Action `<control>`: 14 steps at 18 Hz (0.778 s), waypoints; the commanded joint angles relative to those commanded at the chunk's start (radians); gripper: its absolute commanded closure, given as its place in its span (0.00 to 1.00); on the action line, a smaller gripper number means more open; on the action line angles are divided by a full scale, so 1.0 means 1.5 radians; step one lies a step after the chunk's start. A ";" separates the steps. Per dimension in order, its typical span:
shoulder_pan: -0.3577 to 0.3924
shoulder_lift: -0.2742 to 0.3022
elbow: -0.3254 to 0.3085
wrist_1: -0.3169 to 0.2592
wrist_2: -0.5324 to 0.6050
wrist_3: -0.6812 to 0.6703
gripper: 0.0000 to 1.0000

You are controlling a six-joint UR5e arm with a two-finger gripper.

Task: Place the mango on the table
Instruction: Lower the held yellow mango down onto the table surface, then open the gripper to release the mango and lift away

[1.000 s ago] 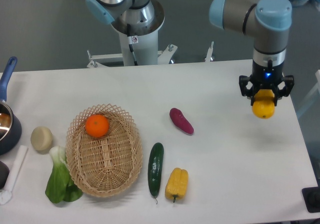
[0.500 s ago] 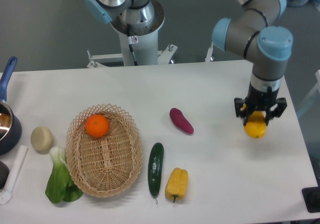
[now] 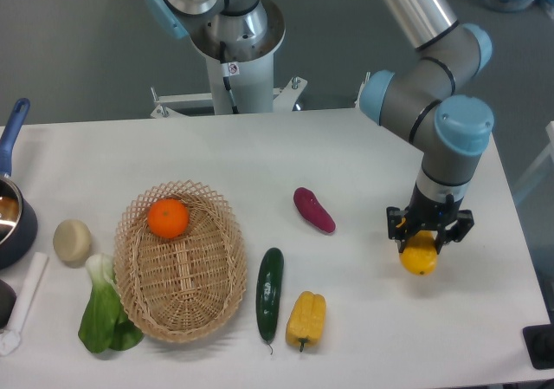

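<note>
The mango (image 3: 419, 258), smooth and yellow-orange, hangs end-down at the right side of the white table (image 3: 363, 155). My gripper (image 3: 424, 237) points straight down and is shut on the mango's upper part, so only its lower end shows below the black fingers. The fruit sits very close to the tabletop; whether it touches is unclear.
A wicker basket (image 3: 203, 307) with an orange (image 3: 168, 217) stands left of centre. A purple sweet potato (image 3: 313, 210), a cucumber (image 3: 270, 293) and a yellow bell pepper (image 3: 305, 319) lie in the middle. Bok choy (image 3: 106, 309), a pale round item (image 3: 72, 240) and a pot (image 3: 12, 216) are at the left.
My gripper has moved down and to the left with the mango, from well above the table's right side to very close to the surface.
</note>
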 joint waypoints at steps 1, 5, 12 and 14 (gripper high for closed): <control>-0.001 -0.001 -0.001 0.000 0.000 0.020 0.56; -0.004 -0.002 -0.003 0.000 0.000 0.048 0.55; -0.005 -0.001 0.004 0.001 0.012 0.057 0.00; -0.004 0.005 0.009 0.001 0.025 0.058 0.00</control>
